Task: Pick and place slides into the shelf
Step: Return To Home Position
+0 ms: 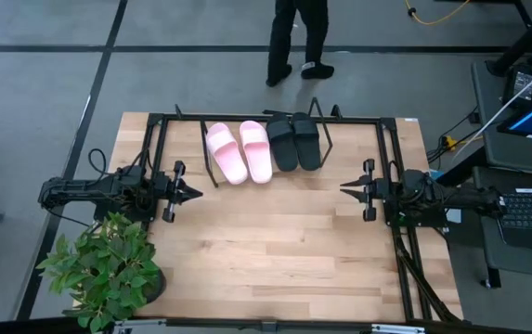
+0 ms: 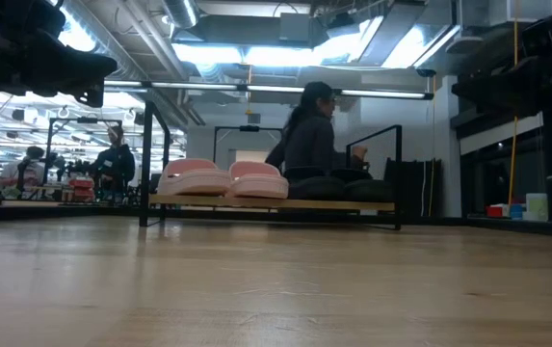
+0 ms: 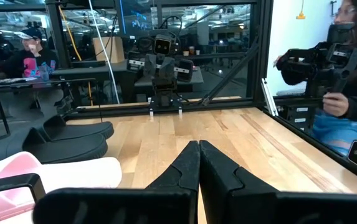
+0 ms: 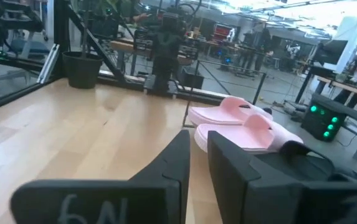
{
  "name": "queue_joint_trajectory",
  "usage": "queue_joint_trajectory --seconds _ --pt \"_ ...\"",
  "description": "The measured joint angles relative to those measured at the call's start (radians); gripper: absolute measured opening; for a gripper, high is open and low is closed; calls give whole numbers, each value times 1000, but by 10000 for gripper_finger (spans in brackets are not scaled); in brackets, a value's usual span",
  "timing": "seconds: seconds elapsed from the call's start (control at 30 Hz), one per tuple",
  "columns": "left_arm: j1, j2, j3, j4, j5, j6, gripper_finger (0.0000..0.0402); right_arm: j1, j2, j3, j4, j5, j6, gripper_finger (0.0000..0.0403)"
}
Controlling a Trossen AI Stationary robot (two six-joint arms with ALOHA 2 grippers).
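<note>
All four slides sit side by side on the shelf [image 2: 353, 204] along the tabletop's [image 1: 275, 250] far edge, the two pink slides [image 1: 231, 156] toward the left and the two black slides [image 1: 306, 144] right of them. The left gripper [image 1: 197, 193] hovers by the left edge and the right gripper [image 1: 345, 188] by the right edge, the left with its fingers drawn together on nothing, the right with its fingers slightly apart and empty. A potted plant [image 1: 108, 264] stands at the near left corner.
</note>
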State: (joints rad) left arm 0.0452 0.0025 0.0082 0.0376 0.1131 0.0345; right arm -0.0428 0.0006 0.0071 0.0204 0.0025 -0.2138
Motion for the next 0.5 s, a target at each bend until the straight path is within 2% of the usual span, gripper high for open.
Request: queue_joint_trajectory --seconds 0.5 --pt "0 0 0 0 0 0 0 0 0 0 1 3 0 59"
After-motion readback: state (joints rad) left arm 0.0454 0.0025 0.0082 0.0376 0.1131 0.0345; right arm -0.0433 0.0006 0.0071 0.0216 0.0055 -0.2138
